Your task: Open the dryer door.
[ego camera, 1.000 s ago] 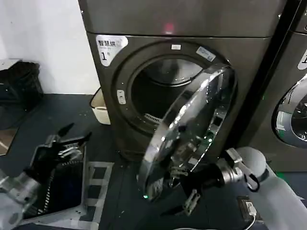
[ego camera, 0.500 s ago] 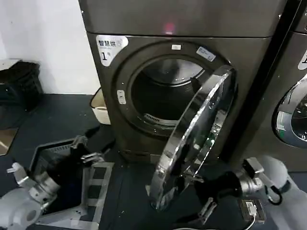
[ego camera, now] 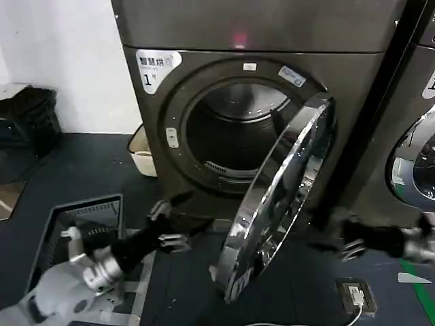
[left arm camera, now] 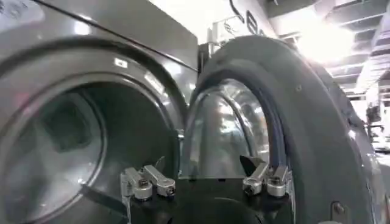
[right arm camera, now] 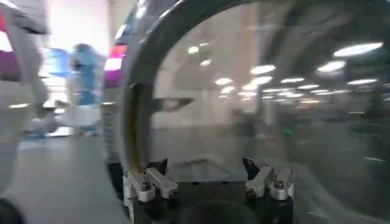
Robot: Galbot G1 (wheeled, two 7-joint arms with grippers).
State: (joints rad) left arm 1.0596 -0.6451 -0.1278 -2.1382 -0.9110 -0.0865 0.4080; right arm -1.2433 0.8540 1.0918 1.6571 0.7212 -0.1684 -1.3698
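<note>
The dryer door [ego camera: 282, 193], a chrome ring around dark glass, stands swung far out from the machine with the "1" sticker [ego camera: 155, 66], and the drum opening [ego camera: 228, 132] is uncovered. My left gripper [ego camera: 171, 223] is open, low in front of the machine, just left of the door's lower edge. From the left wrist, its open gripper [left arm camera: 206, 169] faces the gap between the drum [left arm camera: 55, 143] and the door's grey inner rim [left arm camera: 308, 122]. My right gripper [ego camera: 345, 239] is to the right of the door, apart from it. Seen from the right wrist, this open, empty gripper [right arm camera: 205, 168] faces the door's glass [right arm camera: 274, 91].
A white basin [ego camera: 138, 155] sits on the floor left of the machine. A dark mesh basket [ego camera: 78, 221] lies on the floor under my left arm. The neighbouring machine's chrome door [ego camera: 418, 163] is at the right, and a floor socket [ego camera: 355, 296] is near the door's foot.
The door has swung further open. My left gripper has moved right, toward the door's lower edge. My right gripper has drawn back to the right, away from the door.
</note>
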